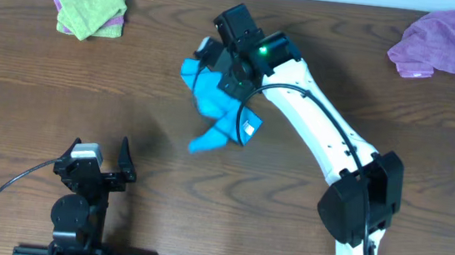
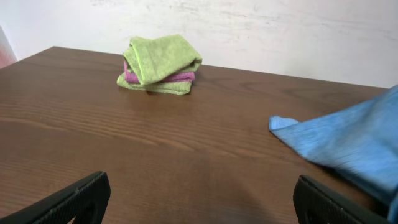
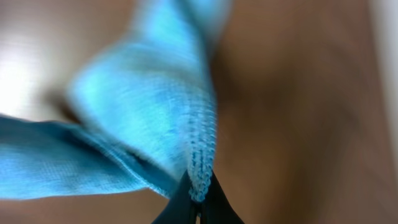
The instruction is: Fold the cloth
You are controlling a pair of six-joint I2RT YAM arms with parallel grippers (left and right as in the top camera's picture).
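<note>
1. We see the brown wooden counter (image 1: 320, 36).
2. The sky-blue cloth (image 1: 212, 109) is bunched near the counter's middle, pulled up by its hemmed edge.
3. Our right hand (image 3: 198, 205) is clamped on that hem.
4. Our left hand (image 1: 99, 153) stands spread wide, well apart from the cloth.

Table (image 1: 46, 93) viewed from above; cloth (image 1: 213, 105), shared by all views, seen low and sidelong from left wrist, point-blank from right wrist.

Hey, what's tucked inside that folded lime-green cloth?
A pink cloth, sandwiched between layers of the lime-green cloth; only its edge shows, the rest is covered.
</note>
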